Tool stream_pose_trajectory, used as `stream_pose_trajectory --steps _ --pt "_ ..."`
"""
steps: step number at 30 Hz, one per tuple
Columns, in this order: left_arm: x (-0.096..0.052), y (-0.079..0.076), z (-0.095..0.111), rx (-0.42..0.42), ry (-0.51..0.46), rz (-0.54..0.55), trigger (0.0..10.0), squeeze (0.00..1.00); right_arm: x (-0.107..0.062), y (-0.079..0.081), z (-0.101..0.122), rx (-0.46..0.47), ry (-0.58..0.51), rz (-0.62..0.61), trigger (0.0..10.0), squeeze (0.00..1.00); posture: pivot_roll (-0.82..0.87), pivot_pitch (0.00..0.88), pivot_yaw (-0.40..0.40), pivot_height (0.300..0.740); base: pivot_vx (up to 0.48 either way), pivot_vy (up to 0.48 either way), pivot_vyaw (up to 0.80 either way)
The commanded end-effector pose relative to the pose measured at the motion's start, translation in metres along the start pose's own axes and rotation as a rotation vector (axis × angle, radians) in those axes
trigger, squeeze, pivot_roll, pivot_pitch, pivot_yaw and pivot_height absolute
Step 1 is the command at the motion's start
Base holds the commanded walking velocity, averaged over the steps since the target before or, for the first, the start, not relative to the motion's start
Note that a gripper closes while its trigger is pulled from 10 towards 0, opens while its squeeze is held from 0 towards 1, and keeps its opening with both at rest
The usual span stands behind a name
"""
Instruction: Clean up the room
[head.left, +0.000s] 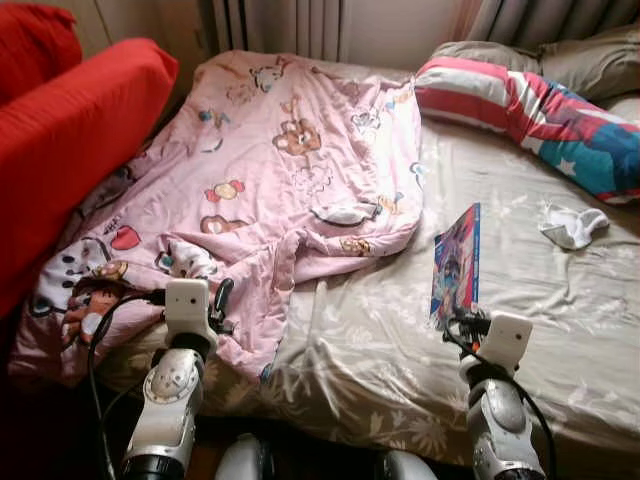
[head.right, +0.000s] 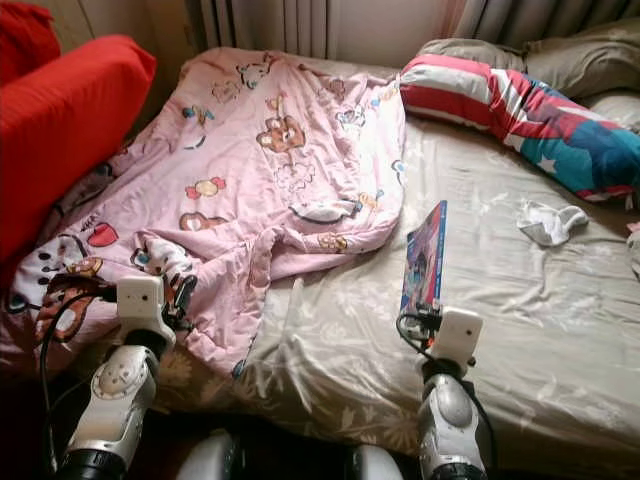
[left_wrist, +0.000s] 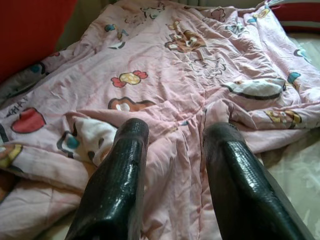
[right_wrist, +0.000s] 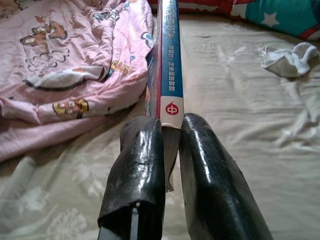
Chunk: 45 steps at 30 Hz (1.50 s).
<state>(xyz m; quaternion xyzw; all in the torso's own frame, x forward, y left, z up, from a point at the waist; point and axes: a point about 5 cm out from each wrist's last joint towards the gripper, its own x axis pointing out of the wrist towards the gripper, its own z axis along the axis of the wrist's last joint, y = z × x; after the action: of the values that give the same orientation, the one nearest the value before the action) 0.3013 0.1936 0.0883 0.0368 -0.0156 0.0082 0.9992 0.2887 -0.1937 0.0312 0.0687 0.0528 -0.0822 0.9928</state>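
both arms are silver-grey with rounded, moulded casings; the left arm (head.left: 170, 400) has a round disc joint ringed with small screws, and a black cable loops along its outer side; each wrist ends in a white boxy block, the right arm (head.left: 497, 415) with a thin black cable curling beside it; the left gripper (left_wrist: 175, 175) and right gripper (right_wrist: 170, 165) each have two thick, glossy black fingers with blunt rounded tips.

On the bed lie one pink cartoon quilt (head.left: 290, 170), one blue book (head.left: 457, 262), one crumpled white cloth (head.left: 572, 225) and one striped star-patterned pillow (head.left: 540, 115).
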Motion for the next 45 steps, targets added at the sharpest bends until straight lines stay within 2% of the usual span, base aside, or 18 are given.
stream_pose_trajectory --steps 1,8,22,28,33,39,45 --pt "-0.0007 0.0009 -0.0003 -0.011 -0.006 0.005 10.0 0.00 0.0046 0.0005 0.0120 -0.004 -0.052 0.004 10.0 0.00 0.00 0.104 -0.054 0.740 0.000 0.000 0.00" --pt "0.0019 -0.0001 0.0033 -0.028 -0.026 0.006 10.0 0.00 0.0061 0.0058 0.0144 0.022 -0.061 0.016 10.0 0.00 0.00 0.109 -0.057 0.740 0.000 0.000 0.00" --pt "0.0044 -0.0070 0.0040 -0.045 -0.038 0.000 10.0 0.00 0.0076 0.0062 0.0166 0.039 -0.064 0.018 10.0 0.00 0.00 0.117 -0.067 0.740 0.000 0.000 0.00" --pt "0.0049 -0.0044 0.0041 -0.030 -0.037 0.003 10.0 0.00 0.0071 0.0051 0.0149 0.062 -0.054 0.008 10.0 0.00 0.00 0.119 -0.065 0.740 0.000 0.000 -0.80" --pt "0.0067 -0.0018 0.0053 -0.021 -0.039 0.007 10.0 0.00 0.0056 0.0055 0.0161 0.029 -0.074 0.016 10.0 0.00 0.00 0.120 -0.060 0.740 0.000 -0.144 0.00" --pt "0.0054 -0.0039 0.0037 -0.017 -0.037 -0.003 10.0 0.00 0.0057 0.0061 0.0143 0.051 -0.058 0.013 10.0 0.00 0.00 0.114 -0.056 0.740 0.000 -0.089 0.00" --pt "0.0060 -0.0045 0.0049 -0.019 -0.043 -0.009 10.0 0.00 0.0065 0.0021 0.0166 0.074 -0.074 -0.018 10.0 0.00 0.00 0.106 -0.054 0.740 0.000 -0.090 -0.57"
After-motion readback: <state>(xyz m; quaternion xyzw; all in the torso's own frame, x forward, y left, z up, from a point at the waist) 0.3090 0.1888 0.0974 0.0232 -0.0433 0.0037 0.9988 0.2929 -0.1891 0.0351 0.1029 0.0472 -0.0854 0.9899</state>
